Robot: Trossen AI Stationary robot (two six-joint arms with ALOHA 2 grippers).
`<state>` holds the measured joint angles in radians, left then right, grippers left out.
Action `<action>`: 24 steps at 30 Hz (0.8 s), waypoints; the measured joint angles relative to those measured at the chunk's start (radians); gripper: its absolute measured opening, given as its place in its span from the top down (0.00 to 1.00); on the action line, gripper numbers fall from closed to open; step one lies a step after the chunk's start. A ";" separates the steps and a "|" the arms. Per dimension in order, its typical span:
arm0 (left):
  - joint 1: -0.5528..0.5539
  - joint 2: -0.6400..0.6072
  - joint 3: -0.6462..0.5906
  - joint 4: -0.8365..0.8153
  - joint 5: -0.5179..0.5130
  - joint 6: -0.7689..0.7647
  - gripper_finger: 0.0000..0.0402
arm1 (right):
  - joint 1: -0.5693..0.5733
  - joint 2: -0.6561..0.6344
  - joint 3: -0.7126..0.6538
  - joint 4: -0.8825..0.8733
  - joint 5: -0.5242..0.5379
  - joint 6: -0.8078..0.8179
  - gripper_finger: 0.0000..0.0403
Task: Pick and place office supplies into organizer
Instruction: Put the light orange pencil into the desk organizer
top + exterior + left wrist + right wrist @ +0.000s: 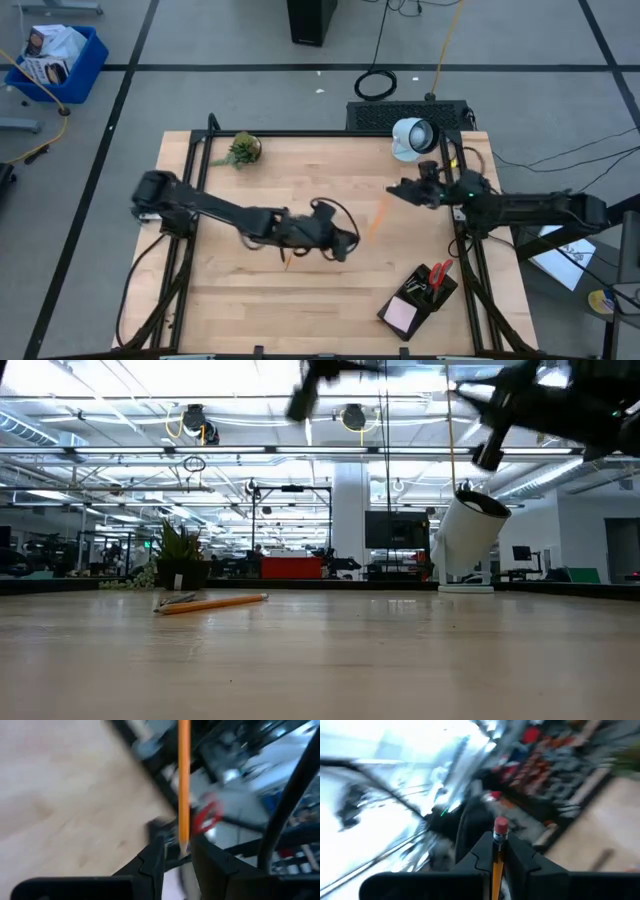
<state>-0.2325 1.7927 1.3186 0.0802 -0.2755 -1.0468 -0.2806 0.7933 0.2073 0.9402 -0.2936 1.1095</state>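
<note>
Plant (243, 150), lamp (411, 137) near far edge; path clear.

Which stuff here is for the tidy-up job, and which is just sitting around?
For the job: pencil between left gripper and right gripper; pencil lying on the table; scissors; pink sticky pad; organizer.
Just lying about: potted plant; white lamp.
</note>
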 joint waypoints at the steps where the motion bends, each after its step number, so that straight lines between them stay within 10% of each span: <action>1: -0.006 -0.034 0.000 0.002 -0.022 0.017 0.76 | 0.001 -0.040 0.000 -0.011 -0.031 -0.005 0.97; 10: -0.067 -0.318 0.000 0.017 -0.234 0.191 0.76 | 0.038 -0.377 0.095 -0.137 -0.170 -0.025 0.97; 18: -0.138 -0.396 0.001 0.000 -0.626 0.241 0.76 | 0.061 -0.501 0.434 -0.722 -0.362 -0.319 0.97; 24: -0.150 -0.387 0.001 -0.004 -0.696 0.199 0.76 | 0.060 -0.544 0.700 -1.140 -0.390 -0.497 0.97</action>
<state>-0.3824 1.4058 1.3193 0.0757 -0.9714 -0.8475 -0.2203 0.2497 0.9076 -0.1997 -0.6838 0.6123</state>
